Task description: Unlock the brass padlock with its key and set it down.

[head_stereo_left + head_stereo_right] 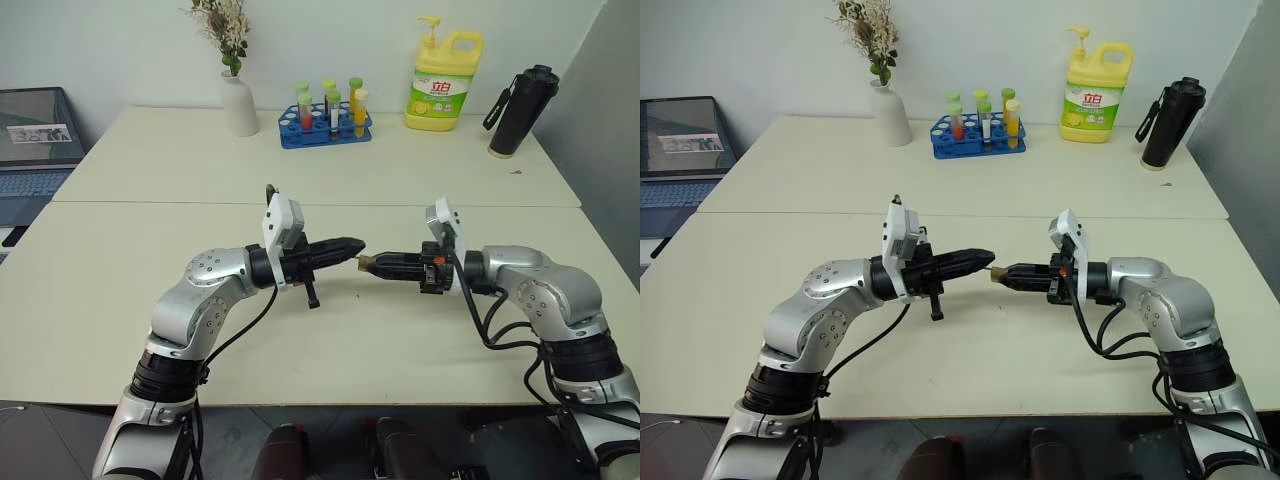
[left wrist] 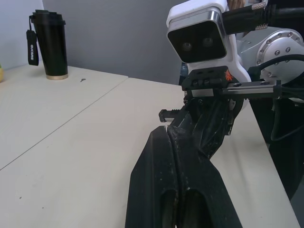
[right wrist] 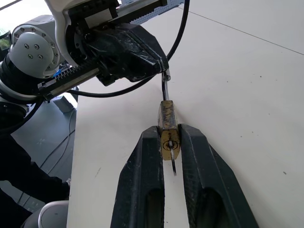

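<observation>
Grippers meet tip to tip above the table [image 1: 120, 290]. Left gripper [image 1: 352, 247], fingers pressed together, pinches the shackle end. Padlock [image 3: 168, 128] sits clamped between the right gripper [image 3: 171, 142] fingers, off the table. Behind, the yellow bottle [image 1: 445, 80] label is unreadable.

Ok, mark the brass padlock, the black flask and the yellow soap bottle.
brass padlock [image 3: 168, 124], right wrist view, on its brass body above the right gripper's fingers.
black flask [image 1: 522, 108], left eye view, mid-body.
yellow soap bottle [image 1: 443, 88], left eye view, on its label.
</observation>
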You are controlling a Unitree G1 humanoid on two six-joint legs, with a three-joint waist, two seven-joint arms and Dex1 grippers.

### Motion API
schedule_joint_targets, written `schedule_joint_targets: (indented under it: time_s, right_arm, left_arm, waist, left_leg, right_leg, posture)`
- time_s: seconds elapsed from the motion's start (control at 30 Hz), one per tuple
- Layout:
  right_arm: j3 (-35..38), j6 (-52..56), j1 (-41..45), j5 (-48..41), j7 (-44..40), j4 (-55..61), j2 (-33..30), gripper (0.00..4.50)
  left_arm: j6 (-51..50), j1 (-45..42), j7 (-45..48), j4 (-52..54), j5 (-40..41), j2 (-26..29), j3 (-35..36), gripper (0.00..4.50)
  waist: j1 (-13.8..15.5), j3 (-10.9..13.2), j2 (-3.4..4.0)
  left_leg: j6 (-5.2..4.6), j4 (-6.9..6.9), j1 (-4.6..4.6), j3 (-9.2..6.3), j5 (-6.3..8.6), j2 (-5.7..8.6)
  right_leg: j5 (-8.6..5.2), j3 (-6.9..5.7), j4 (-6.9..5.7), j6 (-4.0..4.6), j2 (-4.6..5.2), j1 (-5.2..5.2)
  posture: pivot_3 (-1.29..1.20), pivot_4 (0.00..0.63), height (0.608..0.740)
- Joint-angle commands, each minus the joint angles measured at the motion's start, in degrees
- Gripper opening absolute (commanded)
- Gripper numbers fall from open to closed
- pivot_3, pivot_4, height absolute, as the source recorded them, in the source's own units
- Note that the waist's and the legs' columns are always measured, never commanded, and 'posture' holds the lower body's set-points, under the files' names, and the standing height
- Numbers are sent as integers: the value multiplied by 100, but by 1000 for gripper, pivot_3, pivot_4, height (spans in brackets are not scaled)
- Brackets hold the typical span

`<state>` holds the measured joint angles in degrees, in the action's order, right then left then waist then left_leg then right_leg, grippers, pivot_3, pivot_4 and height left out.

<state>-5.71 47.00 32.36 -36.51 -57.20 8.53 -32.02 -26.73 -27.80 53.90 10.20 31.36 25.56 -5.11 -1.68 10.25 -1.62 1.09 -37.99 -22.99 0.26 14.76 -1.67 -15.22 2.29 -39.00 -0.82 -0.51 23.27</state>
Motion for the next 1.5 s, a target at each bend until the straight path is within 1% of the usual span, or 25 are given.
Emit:
schedule_joint_targets:
  time_s: [0.03,0.23,0.33,0.43,0.5,0.57,0.6,0.7,0.77,0.87,0.97,1.0,1.1,1.2,1.37,1.5]
  right_arm:
    - [80,-91,25,-45,-62,194,-38,155]
    - [79,-86,24,-42,-55,191,-28,155]
    - [83,-83,23,-22,-29,180,-35,155]
    - [118,-40,7,-29,14,182,-55,155]
    - [163,74,-14,-76,62,183,-84,155]
    - [161,165,-33,-88,76,185,-140,155]
    - [153,200,-34,-96,76,189,-160,155]
    - [111,387,-50,-164,51,215,-230,155]
    - [88,479,-59,-186,38,233,-259,155]
    - [81,724,-62,-271,84,246,-246,155]
    - [53,1368,-49,-398,358,189,-187,155]
    - [157,1677,-38,-530,517,130,-89,155]
    - [179,2039,-53,-549,772,19,19,155]
    - [58,2164,-87,-423,910,-125,24,155]
    - [-237,2050,-8,-64,1053,-531,89,155]
    - [-455,1873,86,197,960,-869,50,155]
  left_arm:
    - [165,-113,-23,2,-45,-42,89,0]
    - [224,-126,-32,-26,-68,-58,88,0]
    - [260,-121,-188,70,-240,32,121,0]
    - [345,-52,-59,208,-223,269,312,0]
    - [1250,188,139,207,-977,780,245,0]
    - [1926,446,295,194,-1408,1146,212,372]
    - [2058,541,379,219,-1414,1235,200,585]
    - [2791,996,757,394,-1700,1634,104,1527]
    - [3013,1164,870,451,-1778,1760,83,2163]
    - [2858,1276,843,666,-1557,1734,161,3213]
    - [2451,1470,880,1135,-1246,1833,189,4208]
    - [2321,1551,918,1310,-1160,1895,184,4485]
    - [2182,1693,1066,1556,-1188,2080,106,4500]
    - [2240,1607,944,1531,-1338,1996,86,4500]
    - [2368,1562,942,1400,-1535,1973,17,4500]
    - [2426,1574,916,1379,-1610,1912,-37,4500]
  waist:
    - [0,0,0]
    - [0,0,0]
    - [0,0,0]
    - [-4,0,0]
    - [-19,0,0]
    - [-25,2,3]
    - [-12,2,4]
    - [-3,3,3]
    - [5,3,4]
    - [30,4,2]
    - [7,4,2]
    - [3,4,3]
    - [-12,5,5]
    - [-10,5,5]
    - [-11,5,5]
    - [-11,5,5]
  left_leg:
    - [0,0,0,0,0,0]
    - [0,0,0,0,0,0]
    - [0,0,0,0,0,0]
    - [0,0,0,0,0,0]
    - [0,2,0,0,0,-2]
    - [0,9,5,4,0,-2]
    - [0,10,6,5,0,-3]
    - [0,8,2,6,0,-2]
    - [0,8,2,10,0,-1]
    - [0,6,0,6,0,-1]
    - [0,5,0,7,0,-3]
    - [0,6,0,7,0,-4]
    - [0,7,1,5,0,-12]
    - [0,8,2,3,0,-11]
    - [0,6,2,8,0,-5]
    - [0,7,1,9,0,-6]
  right_leg:
    - [0,0,0,0,0,0]
    - [0,0,0,0,0,0]
    - [0,0,1,0,0,0]
    - [0,0,0,0,0,0]
    - [0,1,1,0,-1,1]
    - [-1,7,2,3,-3,2]
    - [-2,8,3,4,-2,2]
    - [-2,5,4,4,4,2]
    - [-2,6,6,4,9,2]
    - [-3,1,6,3,13,2]
    - [-3,3,5,3,13,2]
    - [-3,5,5,3,13,2]
    - [-3,4,4,3,12,4]
    - [-18,2,2,-20,3,5]
    - [-19,6,4,-22,-1,4]
    - [-19,7,4,-22,-1,5]
  posture:
    - [0,150,740]
    - [0,150,740]
    - [0,150,740]
    - [0,150,740]
    - [0,150,740]
    - [0,150,740]
    - [0,150,740]
    - [0,150,740]
    - [0,150,740]
    - [0,150,740]
    - [0,150,740]
    - [0,150,740]
    - [0,150,740]
    - [0,150,740]
    - [0,150,740]
    - [0,150,740]
